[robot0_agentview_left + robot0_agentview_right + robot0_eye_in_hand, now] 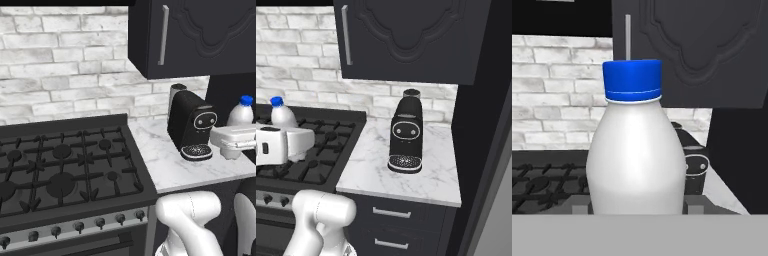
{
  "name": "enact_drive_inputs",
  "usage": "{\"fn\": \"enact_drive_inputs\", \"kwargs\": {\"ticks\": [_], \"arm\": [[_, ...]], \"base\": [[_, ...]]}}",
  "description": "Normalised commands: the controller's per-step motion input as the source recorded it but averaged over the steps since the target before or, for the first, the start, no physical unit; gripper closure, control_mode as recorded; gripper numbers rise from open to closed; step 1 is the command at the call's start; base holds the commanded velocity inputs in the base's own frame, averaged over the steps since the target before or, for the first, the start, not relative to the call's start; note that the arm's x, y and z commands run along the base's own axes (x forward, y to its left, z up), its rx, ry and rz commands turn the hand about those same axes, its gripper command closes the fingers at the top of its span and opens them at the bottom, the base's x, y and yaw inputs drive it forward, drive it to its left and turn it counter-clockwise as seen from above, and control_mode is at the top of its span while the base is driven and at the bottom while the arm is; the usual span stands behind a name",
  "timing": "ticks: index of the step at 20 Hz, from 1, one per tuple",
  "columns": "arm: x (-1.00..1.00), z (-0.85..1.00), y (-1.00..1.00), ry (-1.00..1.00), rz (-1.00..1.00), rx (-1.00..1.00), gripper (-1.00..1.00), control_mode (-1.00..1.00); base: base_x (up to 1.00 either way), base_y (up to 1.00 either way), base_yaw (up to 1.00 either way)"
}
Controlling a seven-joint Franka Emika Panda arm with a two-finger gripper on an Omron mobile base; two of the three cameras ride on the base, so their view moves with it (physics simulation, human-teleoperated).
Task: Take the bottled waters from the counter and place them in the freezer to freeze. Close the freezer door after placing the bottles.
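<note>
— Closest up? White bottle (pixel 637 165) with a blue cap (pixel 632 80), clamped in the gripper (pixel 637 207) and held in the air.

— Behind it? Black stove (pixel 65 165), marble counter (pixel 406 175), coffee machine (pixel 406 135).

glossy white rounded arm (pixel 192 220); blocky white hand (pixel 281 144)

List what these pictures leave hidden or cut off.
- White bottle, hand view: base cut off at the bottom; body hides the fingers' contact.
- The same bottle, left base view: lower body behind the white hand.
- Gripper: fingertips hidden behind the hand's body in both base views.
- Coffee machine, hand view: mostly behind the bottle.
- Stove: cut by the left edge.
</note>
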Motion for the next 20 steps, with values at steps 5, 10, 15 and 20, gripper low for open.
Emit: {"fn": "enact_drive_inputs", "kwargs": {"ticks": [5,10,15,20], "arm": [[-0.15,0.0,0.0,0.0,0.0,0.02,1.0,-1.0],[0.0,0.0,0.0,0.0,0.0,0.0,1.0,-1.0],[-0.05,0.0,0.0,0.0,0.0,0.0,1.0,1.0],[0.0,0.0,0.0,0.0,0.0,0.0,1.0,1.0]], "base": [[0.0,0.0,0.0],[0.0,0.0,0.0],[-0.05,0.0,0.0],[-0.48,0.0,0.0]]}}
